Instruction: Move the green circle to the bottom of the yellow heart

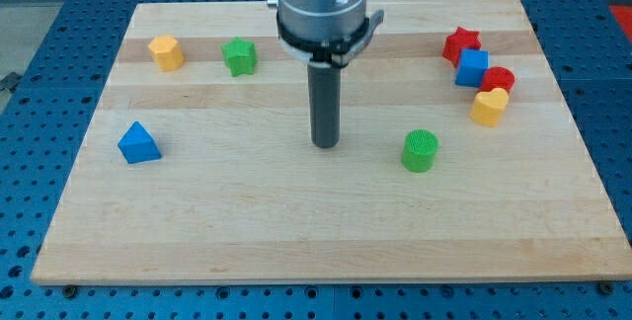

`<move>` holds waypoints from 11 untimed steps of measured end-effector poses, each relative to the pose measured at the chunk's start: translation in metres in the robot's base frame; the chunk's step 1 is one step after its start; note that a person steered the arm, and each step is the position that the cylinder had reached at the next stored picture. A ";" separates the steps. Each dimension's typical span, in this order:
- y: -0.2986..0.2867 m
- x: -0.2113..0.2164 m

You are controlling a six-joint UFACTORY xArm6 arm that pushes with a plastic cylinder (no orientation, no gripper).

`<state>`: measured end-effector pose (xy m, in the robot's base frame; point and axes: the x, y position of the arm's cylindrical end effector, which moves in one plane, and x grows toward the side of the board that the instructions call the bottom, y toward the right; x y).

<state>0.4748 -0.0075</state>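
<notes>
The green circle (420, 150) is a short green cylinder on the wooden board, right of centre. The yellow heart (489, 107) lies up and to the right of it, near the board's right side. My tip (325, 145) rests on the board about a hundred pixels to the left of the green circle, not touching it. The dark rod rises from the tip to the arm's grey body at the view's top.
A red star (460, 43), a blue cube (472, 67) and a red circle (500, 78) cluster just above the yellow heart. A green star (239, 56) and a yellow hexagon (166, 52) sit at the upper left. A blue triangle (138, 143) lies at the left.
</notes>
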 end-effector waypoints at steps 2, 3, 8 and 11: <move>0.028 0.023; 0.072 0.012; 0.197 0.050; 0.210 0.009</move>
